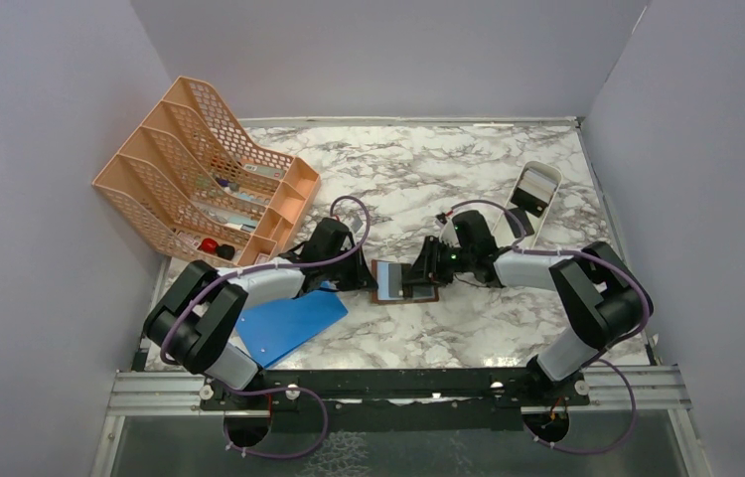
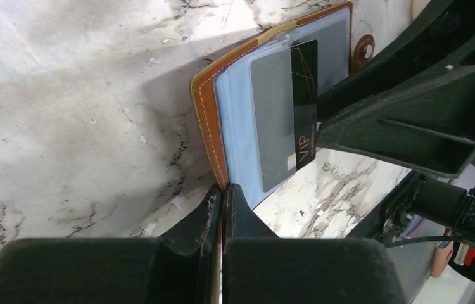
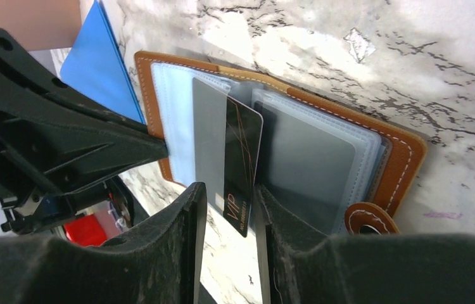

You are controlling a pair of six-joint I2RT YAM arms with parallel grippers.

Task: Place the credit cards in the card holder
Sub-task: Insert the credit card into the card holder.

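Right end effector [image 3: 230, 196], one dark card [image 3: 244, 158]; one card holder [image 3: 407, 151]

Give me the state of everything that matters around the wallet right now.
card holder: open, flat on the table, clear sleeves up.
snap tab: unfastened.
black card: partly inside a clear sleeve, VIP end sticking out.
left claw: shut, tips on the holder's edge.
right claw: open, straddling the card's free end.
blue board: flat on the table, apart from the holder.
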